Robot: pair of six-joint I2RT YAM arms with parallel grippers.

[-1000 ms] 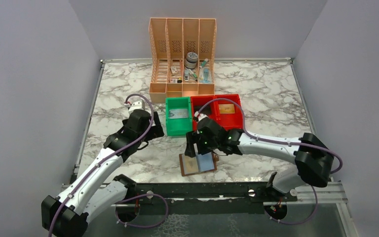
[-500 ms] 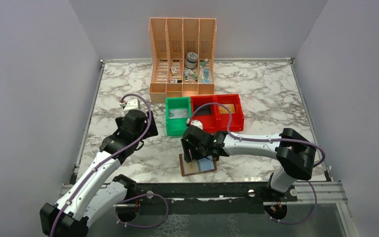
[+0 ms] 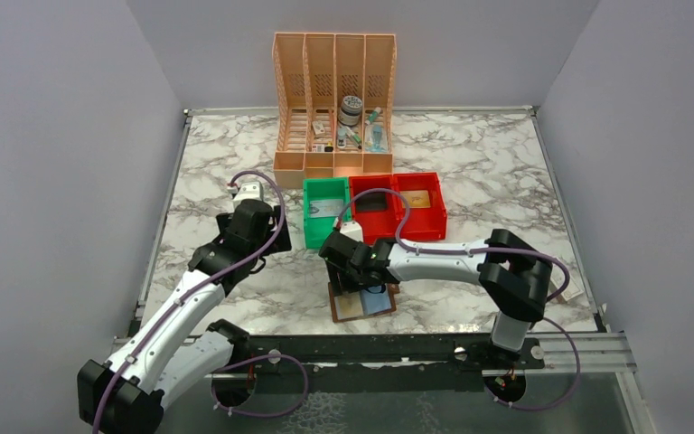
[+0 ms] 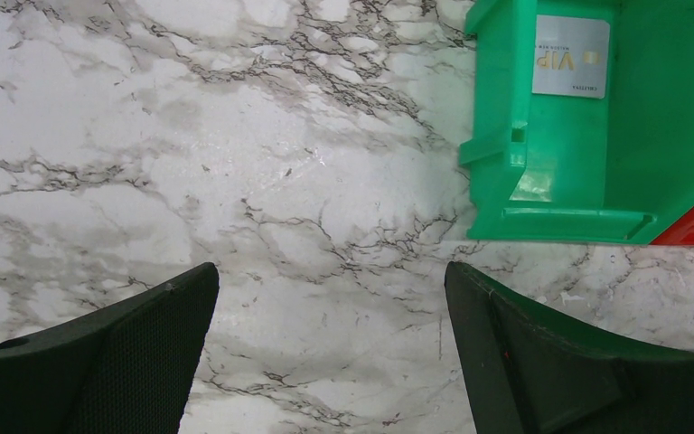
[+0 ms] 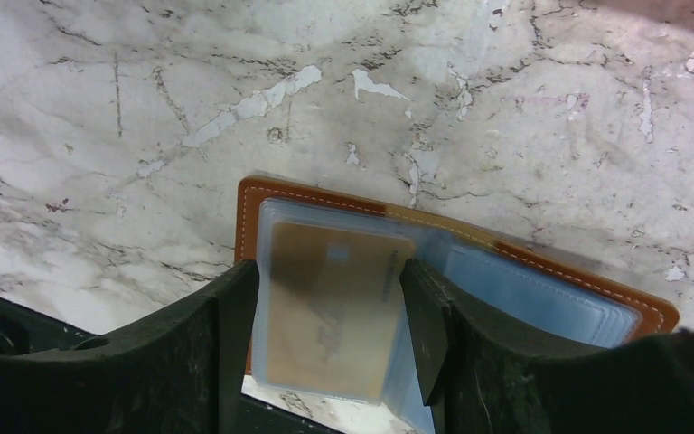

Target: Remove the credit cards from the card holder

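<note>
The brown card holder [image 3: 345,307] lies open near the table's front edge, its leather rim [image 5: 246,217] and pale blue sleeves [image 5: 542,289] showing. My right gripper [image 3: 354,286] [image 5: 328,276] is down over it. Its fingers press both side edges of a clear sleeve holding a tan credit card [image 5: 330,307]. That sleeve is blurred and stands up off the holder. My left gripper [image 3: 271,237] [image 4: 330,280] hangs open above bare marble, left of the green bin. A pale credit card [image 4: 571,56] lies in that bin.
The green bin [image 3: 323,231] and red bin [image 3: 416,228] sit mid-table, the red one holding a tan card [image 3: 415,198]. The peach file organiser [image 3: 334,99] with small items stands behind them. A dark rail runs just below the holder.
My right gripper moved down toward the holder and its jaws narrowed onto the sleeve's edges. The left arm shifted slightly and stays open.
</note>
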